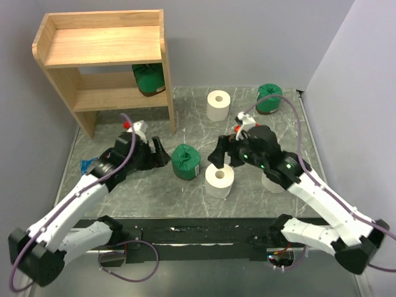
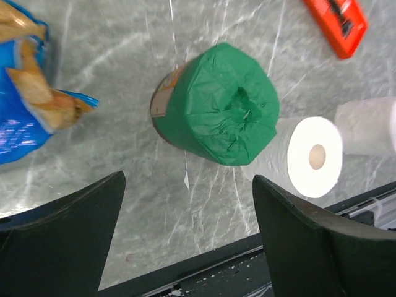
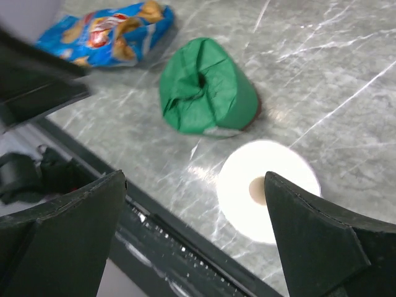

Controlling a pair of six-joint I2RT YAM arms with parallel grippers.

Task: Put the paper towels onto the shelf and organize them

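Landmark: mid green roll, upright on the marble-look table, out in front of the shelf and not on it.

L gripper sits just left of it, jaws spread wide, nothing betw them. In the L wrist view the roll lies beyond the fingers, apart from both. R gripper is just right of it, also wide open and empty, over a white roll standing near the landmark's front-right. In the R wrist view one finger covers that roll's edge, so can't tell if they touch.

Other towels:
- 2nd white roll: behind and right of the landmark.
- 2nd green roll: farther back-right.
- 3rd green roll: behind-left of the landmark, on the shelf's lower tier by the side panel, top hidden by the upper board.
- 3rd white roll: right of the landmark, mostly hidden under the R arm.

Clutter:
- Blue snack bag: left of the landmark, partly covered by the L arm.
- Orange-red flat item: past the landmark in the L wrist view, cut off by the frame edge. Can't make it out from above.
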